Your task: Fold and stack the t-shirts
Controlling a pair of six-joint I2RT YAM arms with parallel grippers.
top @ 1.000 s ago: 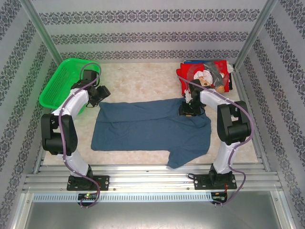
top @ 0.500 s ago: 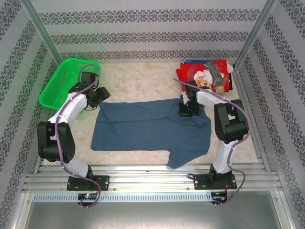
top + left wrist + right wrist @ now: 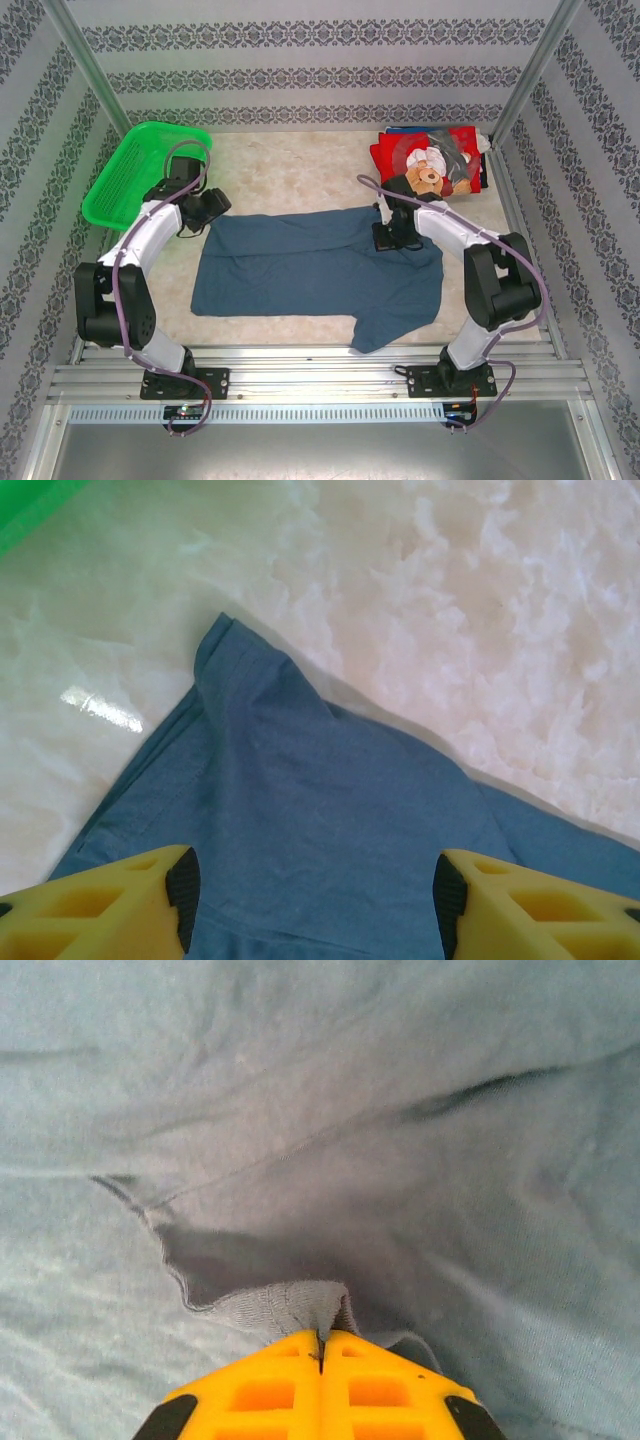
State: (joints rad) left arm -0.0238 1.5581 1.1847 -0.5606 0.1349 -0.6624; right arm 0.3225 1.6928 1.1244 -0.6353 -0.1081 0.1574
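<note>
A slate-blue t-shirt (image 3: 320, 270) lies spread flat in the middle of the table, one sleeve hanging toward the near edge. My right gripper (image 3: 388, 238) is shut on the folded-in sleeve of this shirt (image 3: 290, 1305) near its far right corner, lifting a small fold. My left gripper (image 3: 212, 205) hovers open over the shirt's far left corner (image 3: 300, 810), yellow fingers (image 3: 175, 895) wide apart with cloth below them, nothing held. A red t-shirt with a teddy-bear print (image 3: 432, 165) lies folded at the back right on other folded shirts with dark blue edges.
A green plastic mesh basket (image 3: 130, 172) stands at the back left, just behind my left arm. Patterned walls and metal posts enclose the table. Bare marbled tabletop (image 3: 300, 165) lies between the basket and the folded stack.
The right gripper has closed on the shirt's folded-in sleeve and risen slightly. The left gripper edged toward the shirt's far left corner, still open.
</note>
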